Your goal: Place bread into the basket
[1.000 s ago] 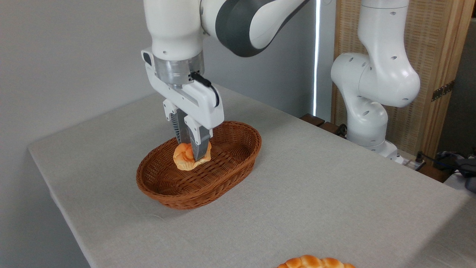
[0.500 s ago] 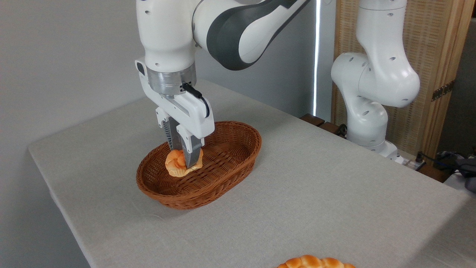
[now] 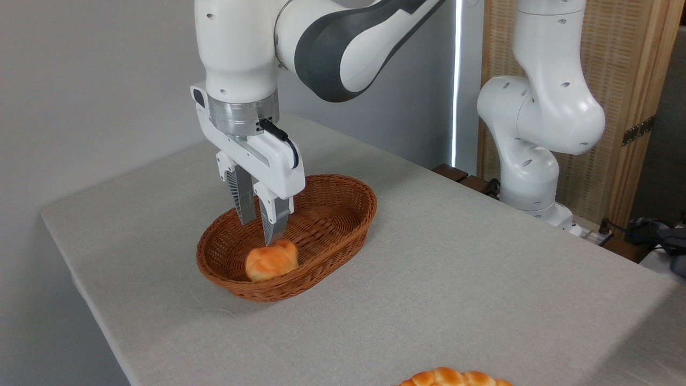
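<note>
The bread (image 3: 271, 260), a small orange-golden bun, lies inside the basket (image 3: 348, 209) near its front wall. The oval reddish-brown wicker basket sits on the grey table. My gripper (image 3: 258, 229) hangs just above the bun, open, with a gap between its grey fingers and nothing held. Its near fingertip ends right above the bun's top; I cannot tell if it touches.
A longer braided golden loaf (image 3: 453, 378) lies at the table's front edge, cut off by the frame. The white robot base (image 3: 536, 161) stands at the back right beside a woven wooden screen (image 3: 621, 64). The table's left edge (image 3: 80, 279) drops off near the basket.
The gripper has opened and let go of the bun. The bun has dropped to the basket floor, toward its front. The gripper shifted slightly left.
</note>
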You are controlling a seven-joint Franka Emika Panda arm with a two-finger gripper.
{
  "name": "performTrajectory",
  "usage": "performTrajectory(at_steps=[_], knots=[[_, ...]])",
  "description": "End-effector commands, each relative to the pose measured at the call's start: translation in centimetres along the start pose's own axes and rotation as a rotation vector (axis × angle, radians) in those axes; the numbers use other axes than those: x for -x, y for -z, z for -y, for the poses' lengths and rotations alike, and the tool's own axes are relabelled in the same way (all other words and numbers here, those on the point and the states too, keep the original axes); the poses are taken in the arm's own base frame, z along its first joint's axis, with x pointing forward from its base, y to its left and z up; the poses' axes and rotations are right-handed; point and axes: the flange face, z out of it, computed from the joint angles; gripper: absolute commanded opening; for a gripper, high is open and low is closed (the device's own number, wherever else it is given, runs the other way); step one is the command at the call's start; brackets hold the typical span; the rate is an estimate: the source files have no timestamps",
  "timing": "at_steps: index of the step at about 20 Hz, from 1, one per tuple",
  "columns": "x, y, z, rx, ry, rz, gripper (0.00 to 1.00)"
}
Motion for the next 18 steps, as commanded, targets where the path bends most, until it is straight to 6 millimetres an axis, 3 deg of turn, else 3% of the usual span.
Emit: performTrajectory(at_steps=[1, 8, 14, 17, 18], knots=[[-0.4, 0.4, -0.1, 0.005, 0.019, -0.025, 1.0], [-0.4, 1.4, -0.3, -0.013, 0.013, -0.036, 1.0], [-1.0, 6.1, 0.4, -0.115, -0.028, -0.049, 1.0], [-0.4, 7.1, 0.6, -0.105, -0.025, -0.007, 1.0], [-0.1, 8.6, 0.9, -0.099, -0.016, 0.003, 1.0]])
